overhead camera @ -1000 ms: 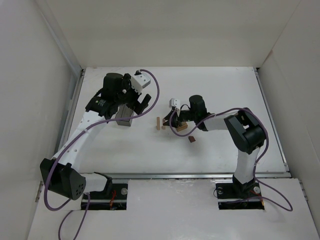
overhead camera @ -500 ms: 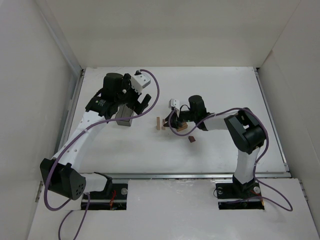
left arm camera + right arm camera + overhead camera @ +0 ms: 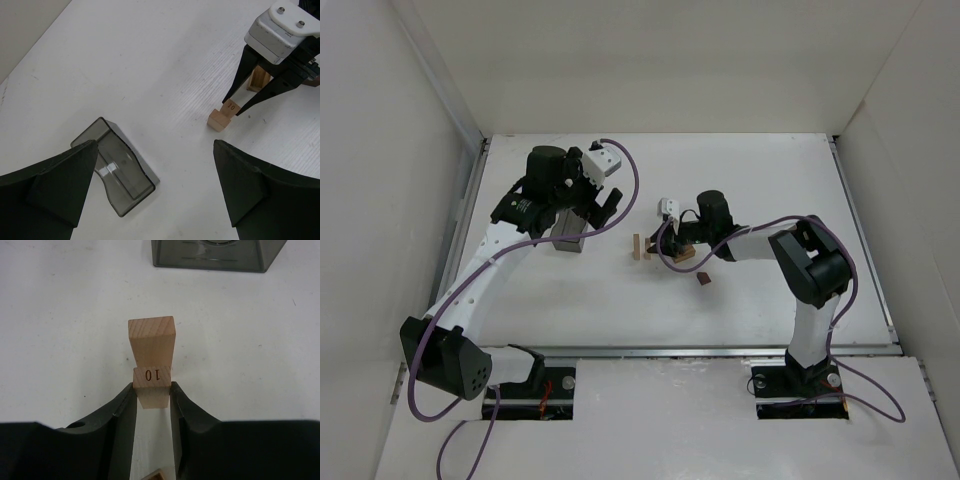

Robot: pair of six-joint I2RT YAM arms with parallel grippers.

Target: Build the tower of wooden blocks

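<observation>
The top camera looked steeply down from behind the near edge over the whole table (image 3: pixel 750 180). The left wrist camera looked obliquely down from higher, the right one low and close; all shared the numbered block (image 3: pixel 151 376) and box (image 3: pixel 120 172).

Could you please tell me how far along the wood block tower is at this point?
Early stage: one tan upright block stands on the table, nothing looks stacked yet. In hand: the right end effector grips the block marked 10 next to it. Remaining: the dark brown block lies apart, unplaced; the left end effector hangs open.
</observation>
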